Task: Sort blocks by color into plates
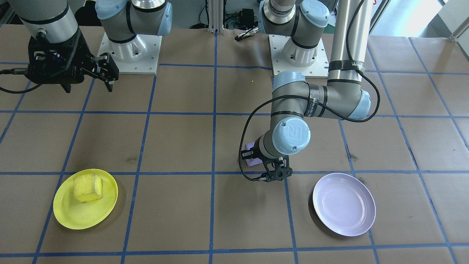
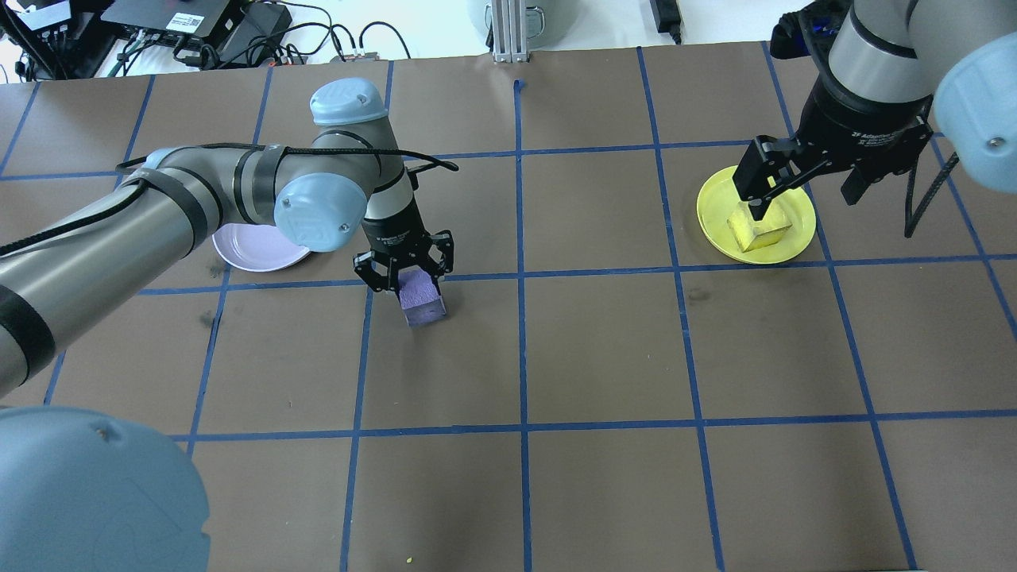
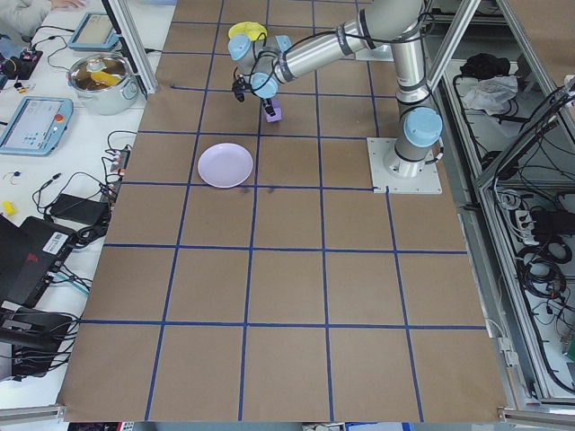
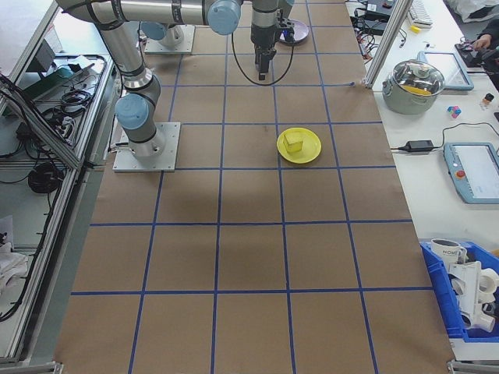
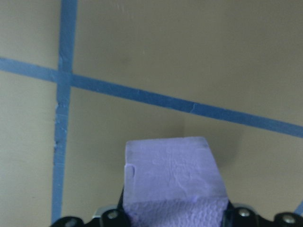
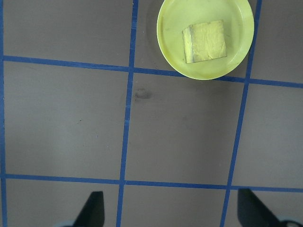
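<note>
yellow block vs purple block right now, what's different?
Colour: the yellow block is yellow, the purple block light purple.
Place: the yellow block lies in the yellow plate; the purple block is outside the lavender plate, over the table.
Contact: the left gripper has its fingers around the purple block; the open right gripper is clear of the yellow block.
Shared: both are rough, similar-sized cubes.

I see bright, even light; soft shadows beside the purple block [image 5: 173,177], which looks slightly blurred in my left wrist view.
</note>
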Action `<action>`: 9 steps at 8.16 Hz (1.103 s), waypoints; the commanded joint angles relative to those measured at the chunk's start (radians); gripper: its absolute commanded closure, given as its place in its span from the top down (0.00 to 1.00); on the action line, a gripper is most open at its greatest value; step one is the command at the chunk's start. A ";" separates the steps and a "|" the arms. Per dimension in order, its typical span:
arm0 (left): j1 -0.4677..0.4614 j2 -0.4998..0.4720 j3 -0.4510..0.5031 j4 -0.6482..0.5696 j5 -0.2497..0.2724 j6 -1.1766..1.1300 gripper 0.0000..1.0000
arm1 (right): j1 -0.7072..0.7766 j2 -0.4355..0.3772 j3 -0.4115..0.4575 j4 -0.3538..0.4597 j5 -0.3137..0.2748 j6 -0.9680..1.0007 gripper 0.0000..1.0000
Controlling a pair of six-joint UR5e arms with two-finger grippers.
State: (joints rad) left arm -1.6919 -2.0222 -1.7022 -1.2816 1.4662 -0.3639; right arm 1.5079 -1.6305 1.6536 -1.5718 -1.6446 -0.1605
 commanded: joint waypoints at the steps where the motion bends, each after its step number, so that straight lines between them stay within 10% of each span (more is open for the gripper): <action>1: 0.035 -0.036 0.168 -0.039 0.065 0.194 0.22 | 0.000 0.000 0.000 0.001 0.000 -0.001 1.00; 4: 0.150 -0.125 0.407 -0.145 0.075 0.372 0.19 | 0.000 0.000 0.000 0.001 0.000 0.001 1.00; 9: 0.326 -0.168 0.432 -0.130 0.129 0.628 0.18 | 0.000 0.000 0.000 -0.001 -0.001 0.010 1.00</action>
State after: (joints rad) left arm -1.4232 -2.1767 -1.2749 -1.4164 1.5525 0.2016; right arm 1.5079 -1.6306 1.6536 -1.5717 -1.6451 -0.1524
